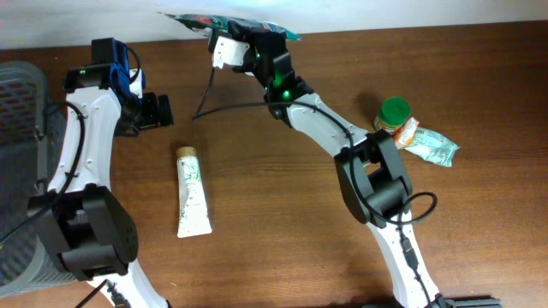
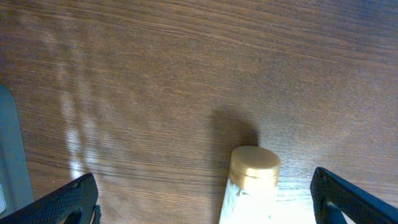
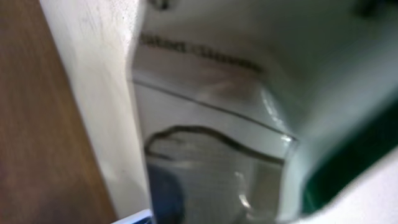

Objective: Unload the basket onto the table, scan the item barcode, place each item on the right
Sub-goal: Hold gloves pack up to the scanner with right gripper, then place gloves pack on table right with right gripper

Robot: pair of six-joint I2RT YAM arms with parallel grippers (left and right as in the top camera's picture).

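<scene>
while the right gripper is clamped shut on a flat teal-and-white pouch at the far edge of the surface, a little left of its middle, the left gripper sits near the left edge with its jaws spread wide and nothing between them. seen from overhead, the pouch overlaps the strip of pale wall that runs behind the table. the right wrist view is filled by a blurred white and clear film with 1 line of dark print too soft to read, and a sliver of brown wood at the left. the surface is dark brown wood with a fine straight grain, matt, and the left wrist view shows faint pale streaks of light on it. a white tube lies flat left of the middle, its gold cap toward the far edge; the cap shows between the 2 dark fingertips and touches neither. a jar with a green lid stands near the right edge, just beside a crumpled pale green packet. a grey slatted bin sits at the left edge.
</scene>
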